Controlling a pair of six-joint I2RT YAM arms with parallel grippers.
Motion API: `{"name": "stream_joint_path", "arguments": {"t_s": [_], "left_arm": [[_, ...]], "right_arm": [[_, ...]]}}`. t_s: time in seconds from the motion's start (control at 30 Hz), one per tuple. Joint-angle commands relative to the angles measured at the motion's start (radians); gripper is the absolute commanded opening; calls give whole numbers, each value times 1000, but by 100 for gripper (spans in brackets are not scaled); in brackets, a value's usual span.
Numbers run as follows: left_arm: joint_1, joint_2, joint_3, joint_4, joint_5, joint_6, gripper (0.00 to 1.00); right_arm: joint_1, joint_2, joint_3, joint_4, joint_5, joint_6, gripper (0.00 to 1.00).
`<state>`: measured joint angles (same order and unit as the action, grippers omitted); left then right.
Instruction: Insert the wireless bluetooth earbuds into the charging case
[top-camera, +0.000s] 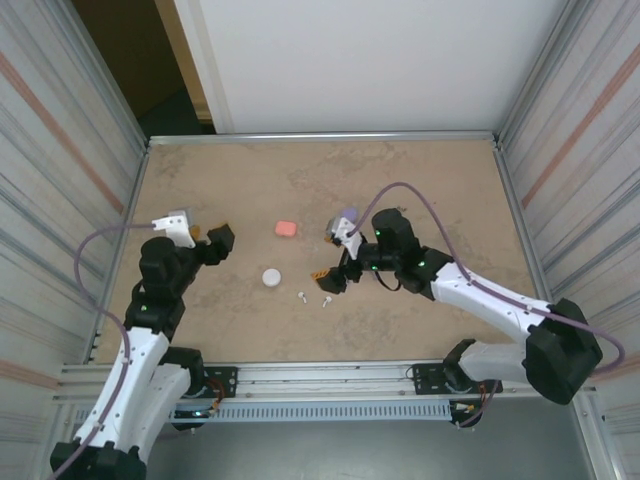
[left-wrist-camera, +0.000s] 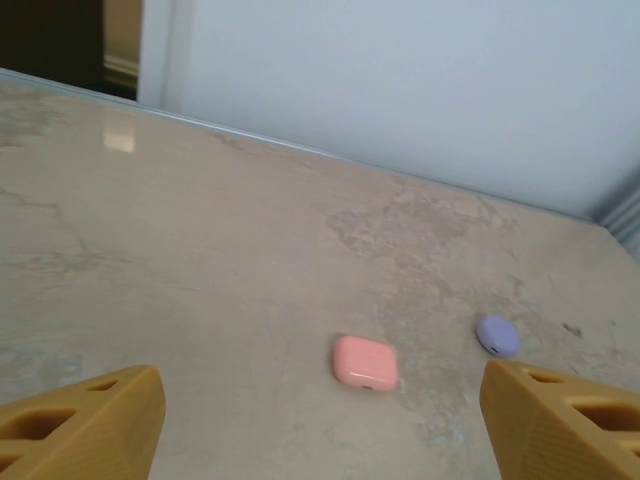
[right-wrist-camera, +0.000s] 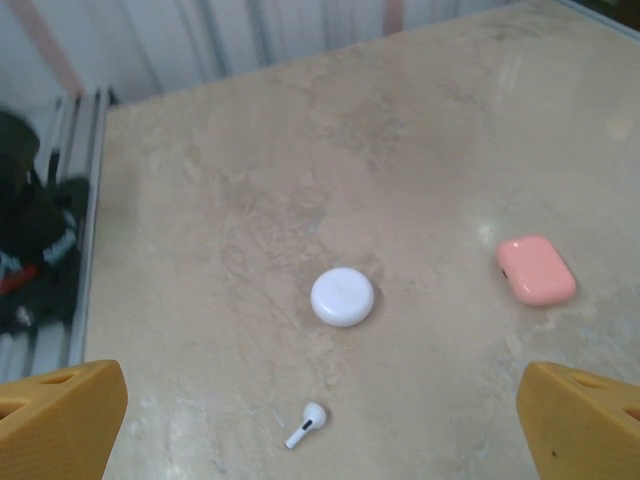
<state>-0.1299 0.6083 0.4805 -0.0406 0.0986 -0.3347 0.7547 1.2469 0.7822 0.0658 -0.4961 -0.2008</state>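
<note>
Earbuds (top-camera: 302, 296) lie loose; left pincer (left-wrist-camera: 320, 400) and right pincer (right-wrist-camera: 322, 395) gape wide, empty.

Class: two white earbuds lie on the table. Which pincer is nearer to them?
Right. The right pincer is open just beyond the earbuds, slightly to their right. The left pincer is far off to their left, past the white case.

Ribbed metal walls (top-camera: 60, 150) and a white panel (top-camera: 370, 60) enclose a beige tabletop (top-camera: 430, 180).
</note>
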Motion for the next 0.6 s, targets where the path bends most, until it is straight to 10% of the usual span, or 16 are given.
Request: {"name": "stream_joint_path", "arguments": {"t_s": [0.0, 0.57], "left_arm": [[8, -54, -30, -18, -103, 3, 84], [7, -47, -45, -11, -157, 13, 88]], "right_arm": [[30, 75, 92, -77, 27, -222, 99], [152, 559, 460, -254, 109, -498, 98]]}}
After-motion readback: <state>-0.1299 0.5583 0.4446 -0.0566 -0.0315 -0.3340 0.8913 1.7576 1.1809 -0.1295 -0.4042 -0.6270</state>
